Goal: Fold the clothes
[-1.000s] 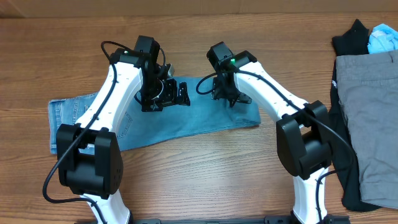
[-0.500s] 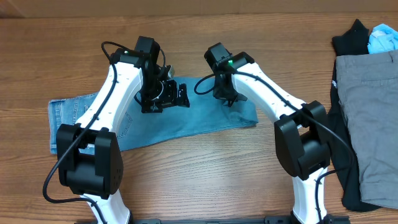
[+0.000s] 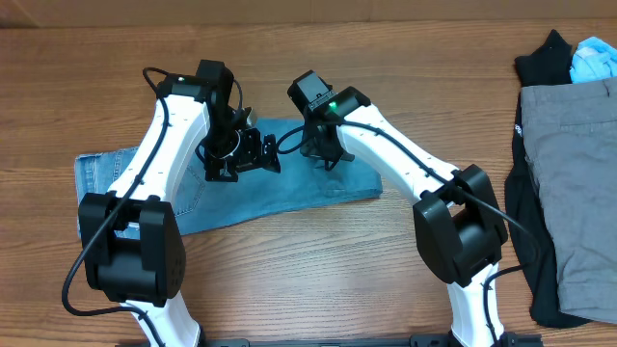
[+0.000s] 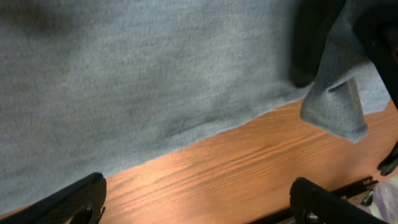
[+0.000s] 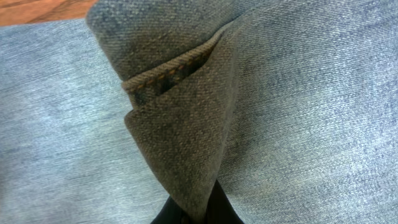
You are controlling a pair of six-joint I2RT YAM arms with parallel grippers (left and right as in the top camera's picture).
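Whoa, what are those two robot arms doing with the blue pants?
They are folding a pair of light blue jeans that lies on the wooden table. The right pincer is shut on a pinched-up fold of the denim near the middle of the cloth. The left pincer hovers open just beside it, over the jeans' edge, holding nothing. The fold is not yet laid over.

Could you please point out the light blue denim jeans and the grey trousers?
Light blue denim jeans [image 3: 101, 183]: overhead view, exposed left end of the fabric.
Grey trousers [image 3: 578, 193]: overhead view, middle of the fabric.
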